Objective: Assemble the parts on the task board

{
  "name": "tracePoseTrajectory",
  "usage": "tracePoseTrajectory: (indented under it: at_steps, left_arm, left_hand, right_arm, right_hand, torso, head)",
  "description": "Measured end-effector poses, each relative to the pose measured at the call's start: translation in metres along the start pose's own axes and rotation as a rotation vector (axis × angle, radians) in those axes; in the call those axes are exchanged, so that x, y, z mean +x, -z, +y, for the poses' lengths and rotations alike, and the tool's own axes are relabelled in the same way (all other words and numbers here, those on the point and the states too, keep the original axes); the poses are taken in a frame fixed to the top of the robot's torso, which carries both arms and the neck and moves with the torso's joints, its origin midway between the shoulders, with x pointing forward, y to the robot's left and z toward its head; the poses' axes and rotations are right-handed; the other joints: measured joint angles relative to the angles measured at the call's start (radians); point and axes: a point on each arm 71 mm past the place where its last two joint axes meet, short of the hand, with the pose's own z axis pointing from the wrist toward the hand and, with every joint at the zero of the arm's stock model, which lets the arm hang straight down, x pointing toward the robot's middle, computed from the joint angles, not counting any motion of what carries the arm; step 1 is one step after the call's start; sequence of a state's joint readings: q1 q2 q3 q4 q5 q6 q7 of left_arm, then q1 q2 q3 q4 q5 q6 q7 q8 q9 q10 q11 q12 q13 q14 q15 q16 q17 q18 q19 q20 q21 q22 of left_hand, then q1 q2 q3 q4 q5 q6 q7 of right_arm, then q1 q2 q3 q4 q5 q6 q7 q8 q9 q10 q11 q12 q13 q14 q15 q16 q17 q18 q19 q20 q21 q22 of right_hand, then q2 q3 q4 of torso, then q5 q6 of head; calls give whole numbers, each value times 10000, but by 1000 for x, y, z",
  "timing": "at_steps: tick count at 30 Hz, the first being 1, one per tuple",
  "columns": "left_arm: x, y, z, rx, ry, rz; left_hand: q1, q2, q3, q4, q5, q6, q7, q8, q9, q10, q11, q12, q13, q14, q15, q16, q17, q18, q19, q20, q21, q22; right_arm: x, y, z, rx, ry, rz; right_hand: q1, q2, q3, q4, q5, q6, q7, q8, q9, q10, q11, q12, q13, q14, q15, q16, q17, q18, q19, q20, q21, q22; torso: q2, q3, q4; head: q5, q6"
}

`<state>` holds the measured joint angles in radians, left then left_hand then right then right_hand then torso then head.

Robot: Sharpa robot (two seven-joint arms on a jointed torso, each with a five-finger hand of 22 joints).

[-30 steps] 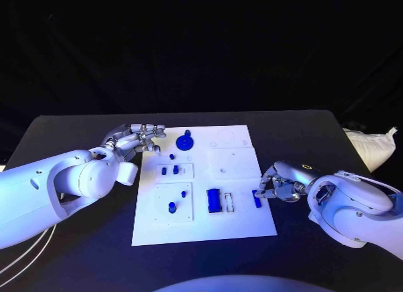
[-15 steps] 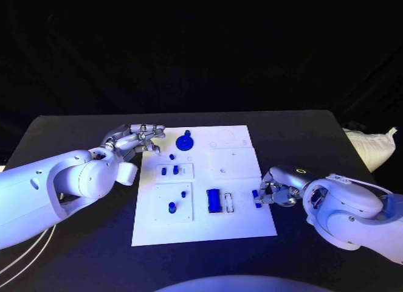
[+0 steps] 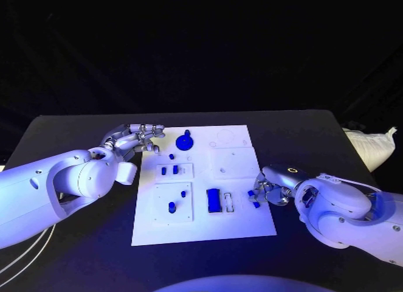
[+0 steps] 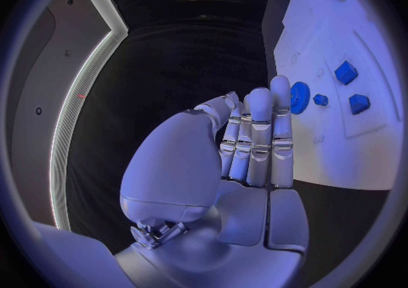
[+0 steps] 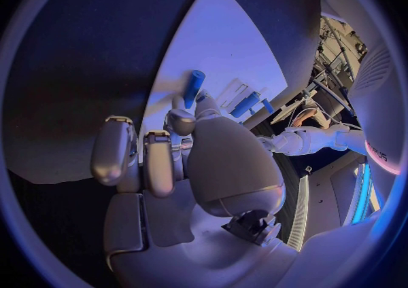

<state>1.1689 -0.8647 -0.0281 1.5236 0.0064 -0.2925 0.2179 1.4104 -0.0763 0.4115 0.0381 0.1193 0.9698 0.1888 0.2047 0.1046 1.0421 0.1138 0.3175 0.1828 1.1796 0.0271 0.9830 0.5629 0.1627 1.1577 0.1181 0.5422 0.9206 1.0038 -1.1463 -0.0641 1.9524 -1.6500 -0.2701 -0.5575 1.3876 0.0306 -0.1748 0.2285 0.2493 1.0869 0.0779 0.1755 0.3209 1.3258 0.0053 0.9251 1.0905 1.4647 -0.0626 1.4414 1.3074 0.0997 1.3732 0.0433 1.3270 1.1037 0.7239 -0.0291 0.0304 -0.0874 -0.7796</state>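
The white task board [image 3: 241,167] lies in the middle of the table. Its blue parts include a gear [image 3: 183,143], a rectangular block [image 3: 213,200] and several small pieces [image 3: 172,207]. At the board's right edge my right hand [image 3: 272,190] pinches a short blue peg [image 3: 252,194]. In the right wrist view the peg [image 5: 194,85] sticks out beyond the fingertips [image 5: 179,121] over the board [image 5: 213,43]. My left hand [image 3: 135,139] hovers at the board's upper left corner and holds nothing, its fingers side by side [image 4: 255,138] next to the gear [image 4: 299,96].
A white bag [image 3: 369,148] lies off the table's right edge. Black tabletop [image 3: 78,131] surrounds the board on all sides. My left forearm [image 3: 52,188] covers the table left of the board.
My right hand has slid slightly left at the board's right edge and its fingers have stayed closed around the blue peg. My left hand has stayed where it was.
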Motion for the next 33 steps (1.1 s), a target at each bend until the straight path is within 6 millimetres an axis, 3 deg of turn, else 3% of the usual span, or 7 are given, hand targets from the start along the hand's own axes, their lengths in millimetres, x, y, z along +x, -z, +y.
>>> tracePoseTrajectory:
  at_steps: [3,6,11,14,21,25,33]
  left_arm:
    - [0,0,0,-1,0,2]
    - [0,0,0,-3,1,3]
    - [-1,0,0,-5,-1,-8]
    - [-1,0,0,-5,-2,-11]
    - [-2,1,0,-10,-6,-29]
    - [-2,1,0,-13,-7,-29]
    - [-2,1,0,-16,-6,-25]
  left_hand:
    - [0,0,0,0,0,0,0,36,0,-21,-21,0,0,0,0,0,0,1,0,0,0,0]
    - [0,0,0,0,0,0,0,37,0,-36,-36,0,0,0,0,0,0,1,0,0,0,0]
    - [0,0,0,0,0,0,0,37,0,-36,-36,0,0,0,0,0,0,1,0,0,0,-9]
    - [0,0,0,0,0,0,0,37,0,-36,-36,0,0,0,0,0,0,1,0,0,0,-9]
    - [-54,54,-28,28,0,-71,1,37,0,-37,-35,0,0,0,0,0,1,1,0,0,0,-9]
    - [-54,54,-28,28,0,-71,1,37,0,-37,-35,0,0,0,0,0,-11,2,0,0,0,-9]
    - [-54,54,-28,28,0,-71,1,37,0,-37,-35,0,0,0,0,0,-13,1,0,0,0,-8]
  right_arm:
    - [0,-2,4,-143,305,-55]
    - [1,-4,9,-344,753,-115]
    - [2,-5,14,-590,1548,-207]
    - [2,-4,17,-691,1905,-224]
    - [2,-3,20,-776,2205,-191]
    - [2,-2,22,-826,2121,-217]
    - [5,2,17,-590,971,-329]
  right_hand:
    - [467,21,205,-286,-891,25,20,-97,1,1,2,-119,-83,0,0,-52,0,1,0,0,-60,-76]
    - [771,-24,369,-515,-1275,27,81,-115,65,-11,-8,-193,-146,0,1,-56,0,1,0,0,-105,-118]
    - [925,-100,401,-619,-1279,9,101,-172,721,-40,-29,-232,-171,0,1,-56,-1,1,0,0,-105,-118]
    - [936,-111,401,-619,-1243,0,110,-172,721,-74,4,-233,-175,1,2,-56,-1,0,0,0,-105,-119]
    - [1014,-94,800,-620,275,229,-11,-390,720,-71,3,-249,-159,4,0,-56,-1,0,0,0,-105,-32]
    - [1332,-2,1553,-875,-208,320,-36,-376,-264,-48,-50,-249,-132,19,-91,-7,-1,1,58,-58,-88,81]
    - [1326,-9,2600,-299,-220,311,12,-494,-348,-52,-55,-230,-135,17,-94,-7,-1,1,91,-92,-59,145]
  torso:
    - [0,-6,0]
    - [-1,-6,6]
    - [-5,-6,6]
    - [-6,-6,6]
    - [-1,0,0]
    - [0,4,0]
    - [-1,6,3]
  head:
    - [-12,5]
    - [-10,1]
    - [24,-19]
    - [38,-23]
    - [64,-43]
    - [72,-61]
    - [72,-77]
